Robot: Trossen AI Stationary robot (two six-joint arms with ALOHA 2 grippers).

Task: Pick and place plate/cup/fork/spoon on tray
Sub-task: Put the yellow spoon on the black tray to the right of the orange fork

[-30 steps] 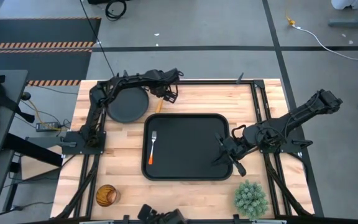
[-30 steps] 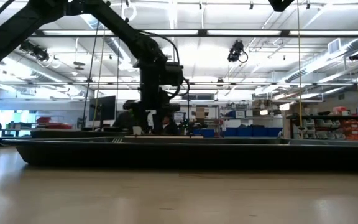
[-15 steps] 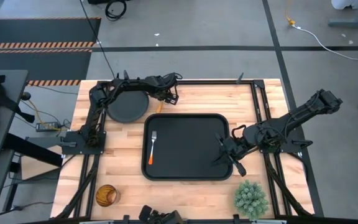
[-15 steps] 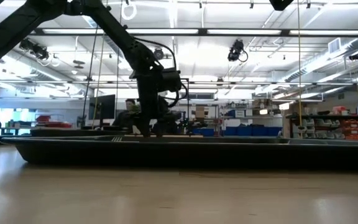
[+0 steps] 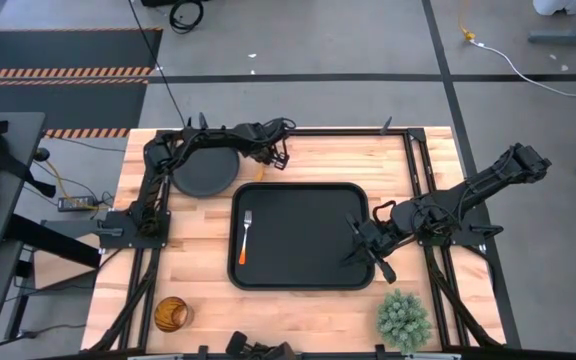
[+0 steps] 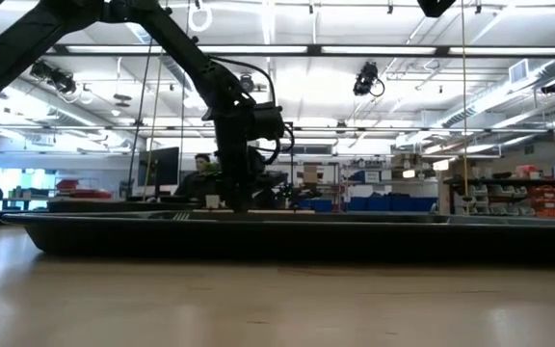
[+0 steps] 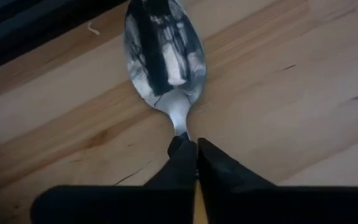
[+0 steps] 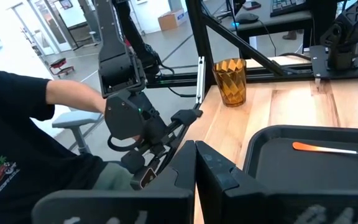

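Note:
The spoon (image 7: 164, 53) lies on the wood just beyond the tray's (image 5: 303, 205) far edge, bowl facing up. My left gripper (image 7: 195, 149) is down on it and shut; in the high view the gripper (image 5: 268, 162) hides the spoon's bowl. The round black plate (image 5: 205, 170) rests flat on the table to the left of this gripper. The fork (image 5: 244, 238) lies on the tray's left part. The amber cup (image 5: 170, 314) stands at the table's near left corner. My right gripper (image 5: 363, 245) hovers shut over the tray's right part, holding nothing. My left gripper pinches the spoon between its two fingers at the thin neck (image 7: 180, 127), where the silver stem meets the orange handle. The fingers come down at it from above, one on each side. The spoon lies flat on the table, its bowl pointing away from the fingers.
A green spiky plant (image 5: 403, 318) stands at the near right corner. Black frame rails run along the table's left and right sides. In the right wrist view a person in a black top (image 8: 23, 130) sits beyond the table's edge.
My left gripper has come down onto the table beside the tray's far edge and has shut on the spoon, leaving its orange handle in sight in the high view. The spoon has stayed on the wood. My right arm has kept still.

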